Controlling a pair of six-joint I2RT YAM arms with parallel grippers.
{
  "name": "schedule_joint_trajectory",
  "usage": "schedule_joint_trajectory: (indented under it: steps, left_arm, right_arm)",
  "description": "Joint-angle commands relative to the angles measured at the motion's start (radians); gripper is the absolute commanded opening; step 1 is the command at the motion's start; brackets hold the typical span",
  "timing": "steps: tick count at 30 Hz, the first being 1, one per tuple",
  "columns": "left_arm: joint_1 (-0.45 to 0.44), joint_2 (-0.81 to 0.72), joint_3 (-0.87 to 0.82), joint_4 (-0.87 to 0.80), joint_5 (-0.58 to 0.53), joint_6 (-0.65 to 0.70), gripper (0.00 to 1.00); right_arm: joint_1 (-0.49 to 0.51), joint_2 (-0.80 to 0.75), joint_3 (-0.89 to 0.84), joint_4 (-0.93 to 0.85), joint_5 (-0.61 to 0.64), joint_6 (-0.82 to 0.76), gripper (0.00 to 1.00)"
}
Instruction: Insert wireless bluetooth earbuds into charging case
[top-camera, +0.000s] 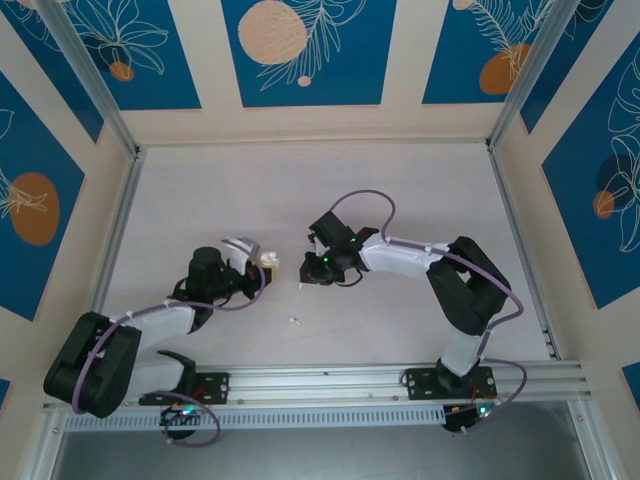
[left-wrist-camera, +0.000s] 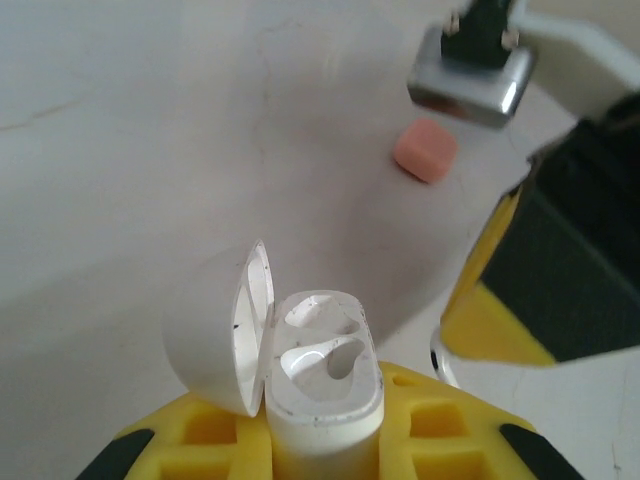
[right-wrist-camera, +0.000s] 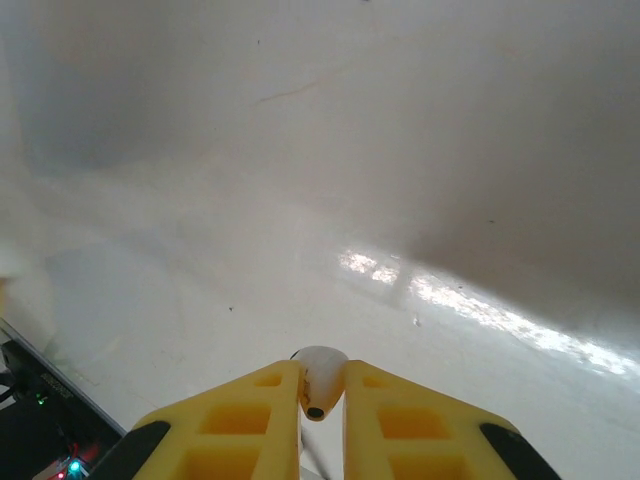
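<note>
A white earbud (right-wrist-camera: 320, 385) sits pinched at the clenched right gripper's (right-wrist-camera: 322, 372) fingertips, likely ready for seating, while the left gripper (left-wrist-camera: 325, 435) clamps the open charging case (left-wrist-camera: 322, 365) upright between its fingers, sockets exposed to receive it.

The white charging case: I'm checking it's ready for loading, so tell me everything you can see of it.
The charging case is glossy white plastic, speckled with small dark marks. It stands upright, clamped at its base between the left pincer's yellow fingers. Its rounded lid is hinged open to the left, exposing two moulded wells.
</note>
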Motion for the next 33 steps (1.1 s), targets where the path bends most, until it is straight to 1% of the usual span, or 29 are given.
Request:
schedule_joint_trajectory:
  steps: [1, 8, 12, 19, 26, 33]
  left_arm:
    - [-0.03, 0.043, 0.013, 0.031, 0.03, 0.073, 0.17]
    - [-0.075, 0.132, 0.009, 0.147, 0.086, 0.128, 0.17]
    - [-0.103, 0.154, 0.014, 0.159, 0.12, 0.178, 0.17]
    - [-0.138, 0.158, 0.014, 0.162, 0.151, 0.225, 0.17]
    - [-0.144, 0.166, 0.011, 0.212, 0.164, 0.202, 0.18]
    - [-0.144, 0.188, 0.009, 0.307, 0.168, 0.15, 0.18]
  right_arm:
    - [-0.012, -0.066, -0.043, 0.051, 0.026, -0.029, 0.16]
    - [-0.027, -0.147, -0.078, 0.089, 0.048, -0.089, 0.16]
    - [-0.03, -0.178, -0.083, 0.111, 0.061, -0.128, 0.16]
    - [-0.03, -0.21, -0.092, 0.159, 0.052, -0.178, 0.15]
    - [-0.02, -0.232, -0.115, 0.212, 0.022, -0.205, 0.15]
    - [0.001, -0.258, -0.144, 0.239, 0.023, -0.222, 0.15]
